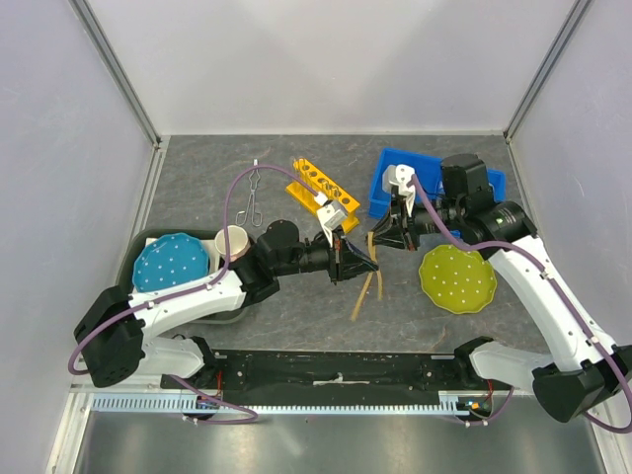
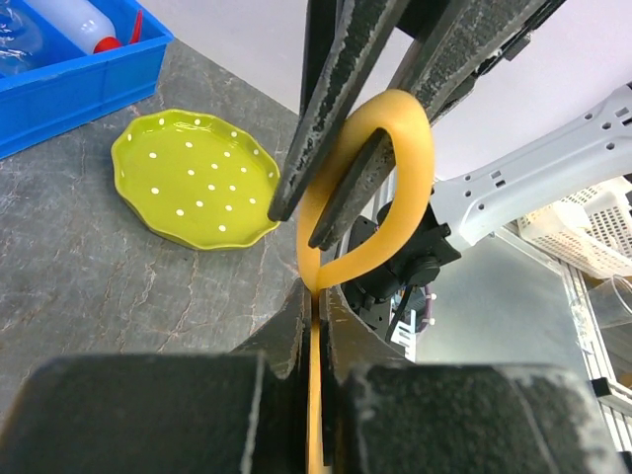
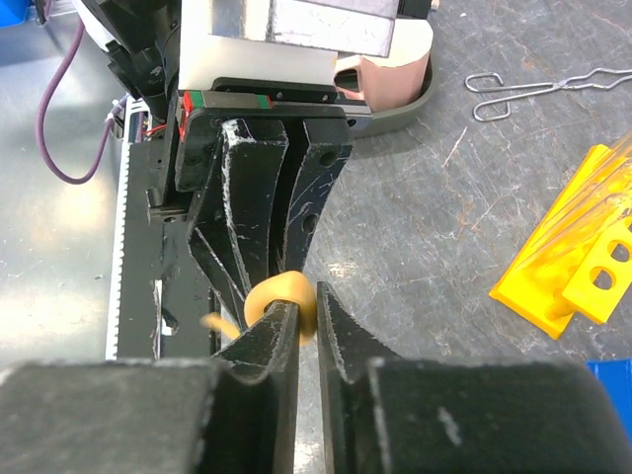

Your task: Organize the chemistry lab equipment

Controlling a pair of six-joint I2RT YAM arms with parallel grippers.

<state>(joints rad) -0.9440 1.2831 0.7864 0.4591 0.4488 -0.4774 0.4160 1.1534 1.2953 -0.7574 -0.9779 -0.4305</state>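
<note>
The tan rubber loop (image 1: 367, 281) hangs between both grippers above the table's middle. My left gripper (image 1: 371, 263) is shut on its band, seen in the left wrist view (image 2: 318, 296), where the loop (image 2: 410, 168) curls up. My right gripper (image 1: 377, 237) has one finger through the loop and one outside, closed on the band (image 3: 314, 308). The yellow holed rack (image 1: 321, 188) lies behind with thin clear rods (image 1: 308, 178) on it. The metal tongs (image 1: 255, 197) lie to its left. The white squeeze bottle (image 2: 84, 22) lies in the blue bin (image 1: 387, 188).
A green dotted plate (image 1: 457, 278) lies right of the grippers. A blue dotted plate (image 1: 171, 262) and a cream mug (image 1: 232, 240) sit in a grey tray at the left. Walls enclose the table on three sides.
</note>
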